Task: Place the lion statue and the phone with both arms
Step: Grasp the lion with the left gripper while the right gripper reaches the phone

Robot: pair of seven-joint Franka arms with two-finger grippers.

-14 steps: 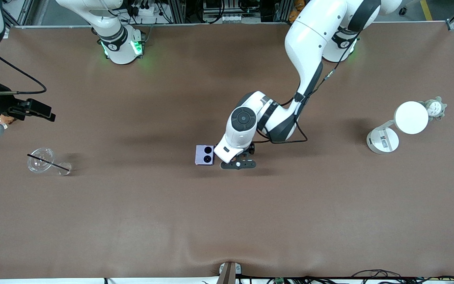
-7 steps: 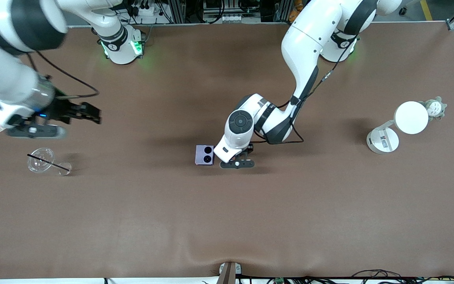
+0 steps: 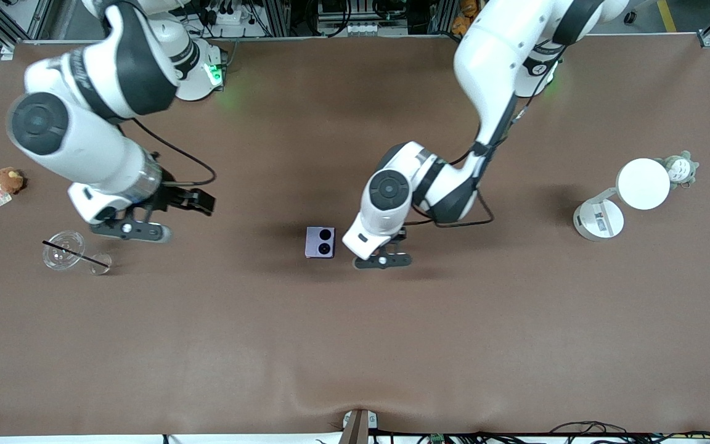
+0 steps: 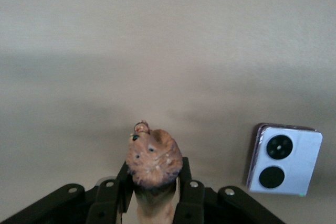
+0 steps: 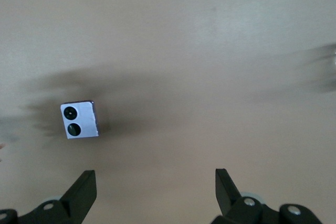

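The pale lilac phone (image 3: pixel 320 242) lies flat near the table's middle, its two black camera circles up. It also shows in the left wrist view (image 4: pixel 284 159) and the right wrist view (image 5: pixel 80 120). My left gripper (image 3: pixel 383 260) hangs low over the table just beside the phone, toward the left arm's end. It is shut (image 4: pixel 154 177) on the brown-orange lion statue (image 4: pixel 154 156), whose head sticks out past the fingers. My right gripper (image 3: pixel 128 229) is open and empty (image 5: pixel 156 179) over the table toward the right arm's end.
A clear cup with a black straw (image 3: pixel 65 250) lies beside my right gripper. A round brown plush with a tag (image 3: pixel 8 180) sits at the right arm's end. A white round stand (image 3: pixel 638 185) and a grey-white plush (image 3: pixel 680 168) are at the left arm's end.
My right arm has swung in from the table's end toward the middle, uncovering the brown plush. My left gripper has shifted a little away from the phone, now holding the lion statue.
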